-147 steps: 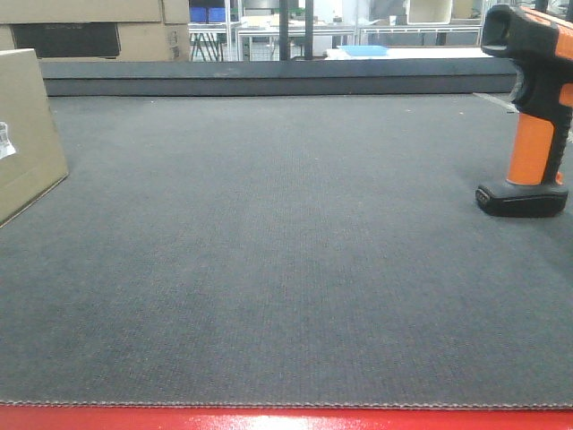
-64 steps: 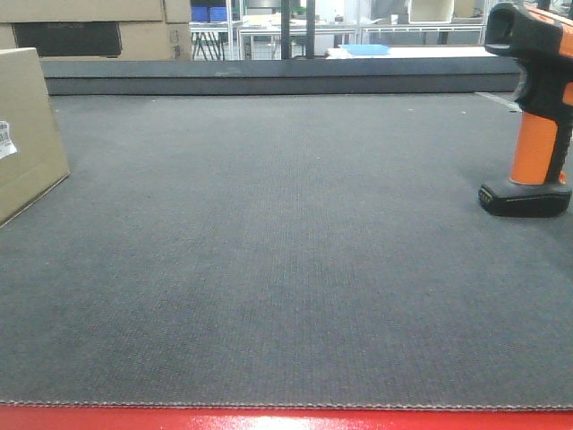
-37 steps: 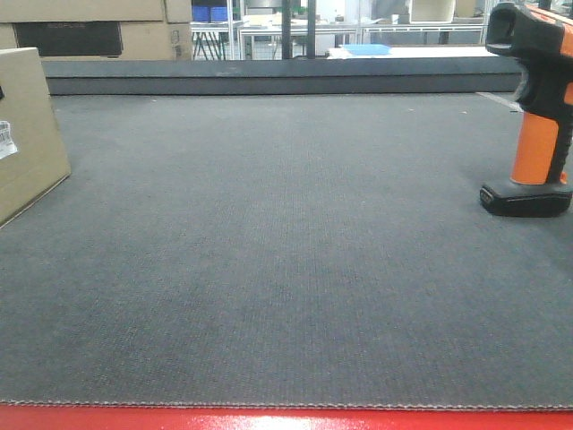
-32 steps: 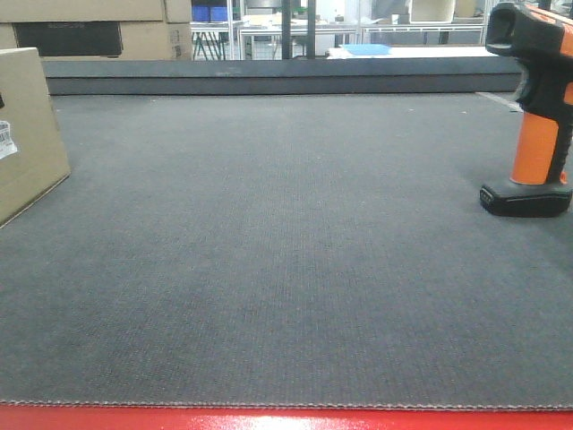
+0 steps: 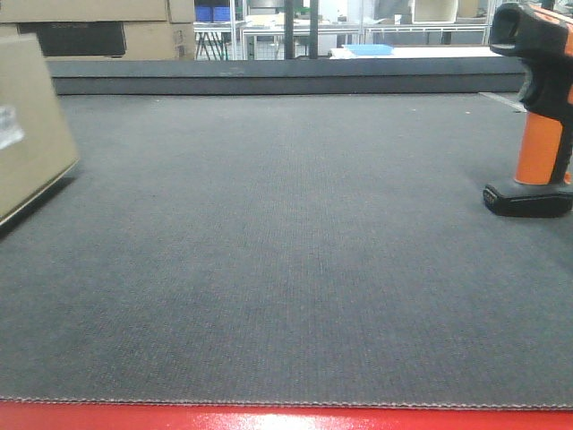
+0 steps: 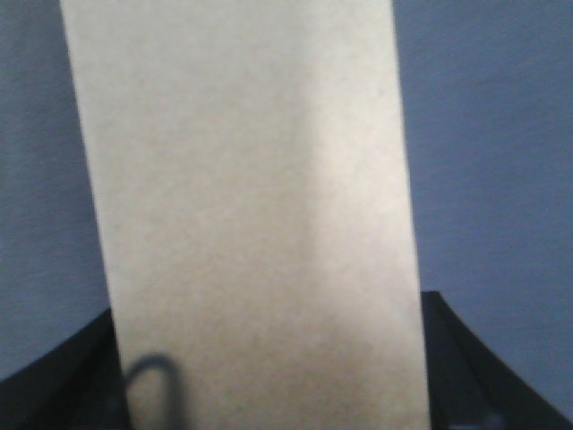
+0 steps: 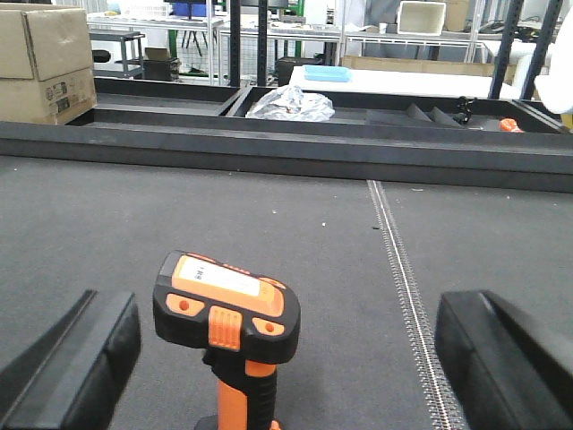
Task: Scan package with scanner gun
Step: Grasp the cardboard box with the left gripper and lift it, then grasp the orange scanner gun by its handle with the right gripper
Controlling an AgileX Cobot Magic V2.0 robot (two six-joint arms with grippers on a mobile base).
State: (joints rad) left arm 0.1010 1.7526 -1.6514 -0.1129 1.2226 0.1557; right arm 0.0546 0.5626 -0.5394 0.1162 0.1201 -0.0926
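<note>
The package, a plain brown cardboard box, stands at the far left of the dark mat and looks blurred. In the left wrist view the package fills the space between my left gripper's black fingers, which press its two sides. The orange and black scanner gun stands upright on its base at the far right. In the right wrist view the scanner gun stands between the wide-open fingers of my right gripper, touching neither.
A raised dark rail bounds the far edge of the mat. Cardboard boxes and shelving stand behind it. A zipper-like seam runs along the mat right of the scanner. A red strip marks the near edge.
The package has shifted a little to the right and up in the exterior view and is now blurred with motion. The scanner gun stands as before.
</note>
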